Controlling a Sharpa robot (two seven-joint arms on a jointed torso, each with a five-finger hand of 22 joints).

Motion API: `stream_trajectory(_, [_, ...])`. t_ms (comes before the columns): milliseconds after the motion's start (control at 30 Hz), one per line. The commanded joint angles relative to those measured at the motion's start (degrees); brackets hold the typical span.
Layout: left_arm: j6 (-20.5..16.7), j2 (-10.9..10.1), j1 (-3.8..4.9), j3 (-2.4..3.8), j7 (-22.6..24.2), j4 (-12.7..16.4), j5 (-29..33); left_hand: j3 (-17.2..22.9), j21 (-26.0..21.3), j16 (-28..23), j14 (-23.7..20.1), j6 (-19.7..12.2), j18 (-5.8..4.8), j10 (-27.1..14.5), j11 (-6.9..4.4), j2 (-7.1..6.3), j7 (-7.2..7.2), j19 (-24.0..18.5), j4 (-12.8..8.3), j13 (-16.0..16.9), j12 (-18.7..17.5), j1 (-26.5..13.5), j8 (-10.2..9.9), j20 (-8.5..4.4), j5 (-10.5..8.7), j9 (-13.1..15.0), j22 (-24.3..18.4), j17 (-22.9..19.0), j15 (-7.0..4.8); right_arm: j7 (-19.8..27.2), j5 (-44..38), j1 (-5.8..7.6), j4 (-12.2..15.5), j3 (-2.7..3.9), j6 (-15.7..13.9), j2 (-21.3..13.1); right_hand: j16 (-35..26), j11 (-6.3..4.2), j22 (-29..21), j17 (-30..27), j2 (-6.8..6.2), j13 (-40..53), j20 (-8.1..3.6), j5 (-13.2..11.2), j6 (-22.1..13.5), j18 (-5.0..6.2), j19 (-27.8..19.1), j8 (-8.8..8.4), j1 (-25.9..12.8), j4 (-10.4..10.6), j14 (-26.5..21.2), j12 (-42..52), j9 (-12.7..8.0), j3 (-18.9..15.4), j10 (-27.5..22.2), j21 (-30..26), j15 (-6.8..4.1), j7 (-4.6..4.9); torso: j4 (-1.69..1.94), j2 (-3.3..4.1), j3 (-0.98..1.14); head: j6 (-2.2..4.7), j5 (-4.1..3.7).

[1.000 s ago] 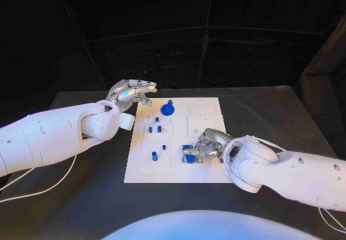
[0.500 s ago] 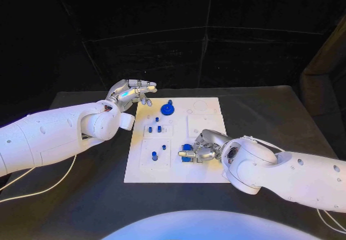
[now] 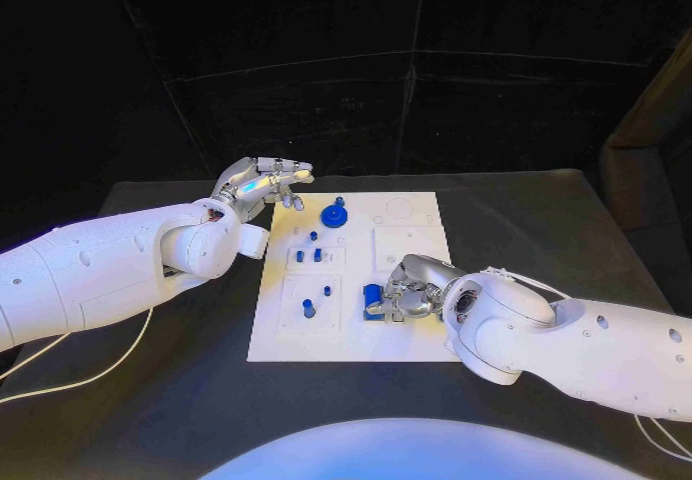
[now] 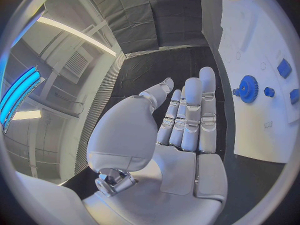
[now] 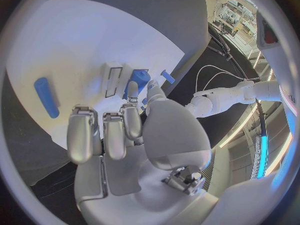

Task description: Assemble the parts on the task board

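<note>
The white task board (image 3: pixel 411 215) lies in the middle of the black table. A blue gear (image 3: pixel 335 216) stands near its far edge, also seen as the blue gear (image 4: pixel 249 89). Small blue pegs (image 3: pixel 307 256) stand in the board's left column, with another peg (image 3: pixel 309 309) nearer me. My right hand (image 3: pixel 414 291) rests low on the board's near right part and pinches a blue block (image 3: pixel 372 297) at its fingertips; the block (image 5: pixel 139 79) sits between thumb and a finger. My left hand (image 3: pixel 265 181) hovers beside the board's far left corner, its fingers (image 4: pixel 190 116) straight and holding nothing.
A blue cylinder (image 5: pixel 45 96) lies loose on the board beside my right hand. Pale recesses (image 3: pixel 405 246) mark the board's right column. Black tabletop (image 3: pixel 548 230) surrounds the board, with dark curtains behind.
My right hand has barely moved, and the blue block is in about the same spot on the board. The left hand has stayed put.
</note>
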Motion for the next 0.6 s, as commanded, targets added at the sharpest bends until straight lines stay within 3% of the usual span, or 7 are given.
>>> stream_trajectory(33, [0.70,0.01,0.09,0.04,0.15,0.01,0.12,-0.21,-0.24,0.34,-0.44,-0.33,0.78,-0.31,-0.03,-0.12,-0.06,-0.02,0.03,0.09,0.20,0.18,0.36,0.45,0.15,0.08,-0.06,-0.05,-0.07,-0.77,-1.98,-0.09,0.02,-0.06,1.62,-0.23,0.21,-0.35,4.30,5.78,0.27,-0.58,-0.29,-0.75,0.36,-1.05,0.93,-0.23,0.98,-0.14,4.30,-0.18,0.18,-0.39,0.13,0.28,-0.53,-0.08,-0.02,-0.02,0.04,-0.10,0.05])
stream_trajectory(200, [0.75,-0.02,0.09,0.04,0.11,-0.02,0.12,-0.21,-0.24,0.34,-0.44,-0.33,0.78,-0.31,-0.03,-0.12,-0.06,-0.02,0.03,0.09,0.20,0.18,0.36,0.45,0.15,0.08,-0.06,-0.05,-0.07,-0.73,-2.24,-0.09,0.28,-0.06,2.17,-0.49,0.21,-0.26,4.36,5.81,-0.02,-0.49,-0.27,-1.16,0.38,-1.07,0.94,-0.31,0.67,-0.15,4.30,-0.17,0.27,-0.91,0.16,0.31,-0.48,0.03,-0.09,-0.01,0.05,-0.12,-0.04])
stream_trajectory(367, [0.81,-0.04,0.09,0.04,0.07,-0.05,0.12,-0.21,-0.24,0.34,-0.44,-0.33,0.78,-0.31,-0.03,-0.12,-0.06,-0.02,0.03,0.09,0.20,0.18,0.36,0.45,0.15,0.08,-0.06,-0.05,-0.07,-0.23,-1.94,-0.09,0.85,-0.06,1.91,-1.02,0.11,-0.06,4.35,5.66,-1.39,-0.53,-0.14,0.02,0.25,-1.07,0.90,-0.59,-0.78,0.30,4.26,-0.49,0.44,-2.73,0.08,0.28,-0.31,0.27,0.01,0.01,0.04,-0.14,-0.10])
stream_trajectory(467, [0.82,-0.09,0.08,0.04,0.05,-0.05,0.12,-0.21,-0.24,0.34,-0.44,-0.33,0.78,-0.31,-0.03,-0.12,-0.06,-0.02,0.03,0.09,0.20,0.18,0.36,0.45,0.15,0.08,-0.06,-0.05,-0.07,0.50,-1.85,-0.09,1.20,-0.06,0.45,-1.69,-0.07,0.20,4.14,5.32,-2.17,-0.80,-0.02,1.45,-0.35,-1.02,0.77,-1.06,-1.78,0.79,4.18,-1.02,0.40,-3.99,-0.16,0.12,-0.13,0.58,0.01,0.01,0.03,-0.11,-0.09])
stream_trajectory(600, [0.82,-0.17,0.08,0.04,0.06,-0.04,0.12,-0.21,-0.24,0.34,-0.44,-0.33,0.78,-0.31,-0.03,-0.12,-0.06,-0.02,0.03,0.09,0.20,0.18,0.36,0.45,0.15,0.08,-0.06,-0.05,-0.07,4.15,-0.91,-0.09,1.92,-0.06,-3.88,-3.91,0.14,0.69,4.76,5.85,-2.47,-1.08,0.28,3.49,-1.79,-1.16,1.02,-2.10,-2.10,1.19,4.28,-1.69,0.21,-5.22,-0.58,0.50,0.25,1.18,-0.05,-0.03,0.05,-0.10,-0.21])
